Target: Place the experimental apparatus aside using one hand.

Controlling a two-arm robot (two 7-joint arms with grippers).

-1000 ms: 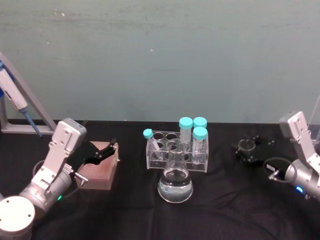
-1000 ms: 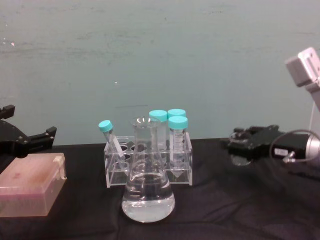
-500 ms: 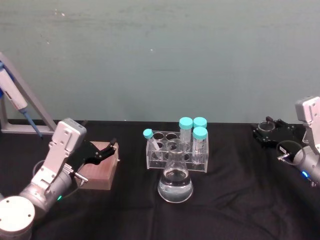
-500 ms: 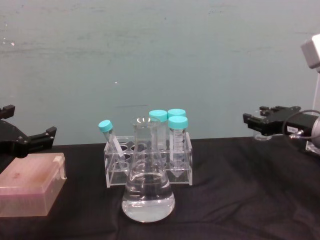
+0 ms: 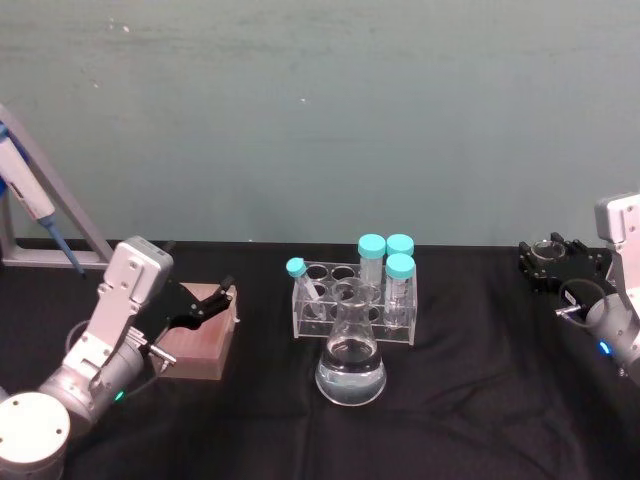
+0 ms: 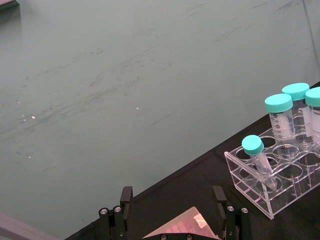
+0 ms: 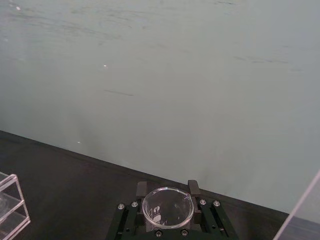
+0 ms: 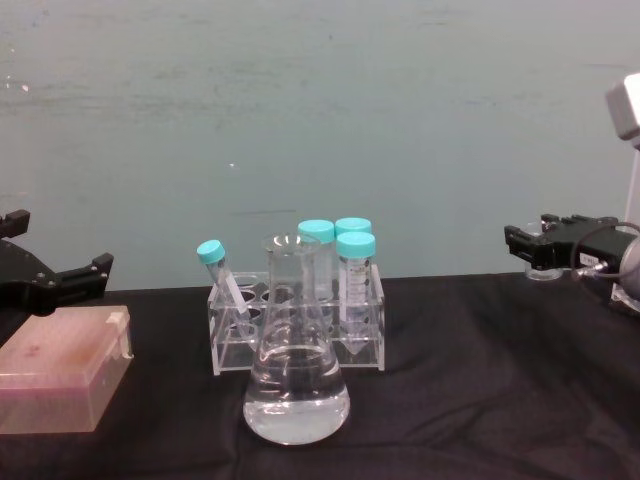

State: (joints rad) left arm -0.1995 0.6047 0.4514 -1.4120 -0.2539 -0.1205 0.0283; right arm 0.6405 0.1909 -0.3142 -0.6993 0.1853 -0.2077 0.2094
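Observation:
My right gripper (image 5: 548, 262) is at the far right of the black table, shut on a small clear glass beaker (image 7: 168, 207) whose round rim shows between the fingers (image 7: 193, 188). In the chest view the right gripper (image 8: 536, 249) hangs just above the table's back edge. A conical flask (image 5: 351, 366) holding clear liquid stands at the centre front, also seen in the chest view (image 8: 296, 385). My left gripper (image 5: 207, 299) stays open over a pink box (image 5: 198, 338) on the left.
A clear acrylic rack (image 5: 355, 301) with several teal-capped tubes stands just behind the flask. A tilted stand with a pipette (image 5: 33, 203) rises at the far left. Bare black cloth (image 5: 470, 350) lies between the rack and my right gripper.
My right gripper has carried the beaker to the right and toward the back, away from the rack. The left arm, flask and rack have not moved.

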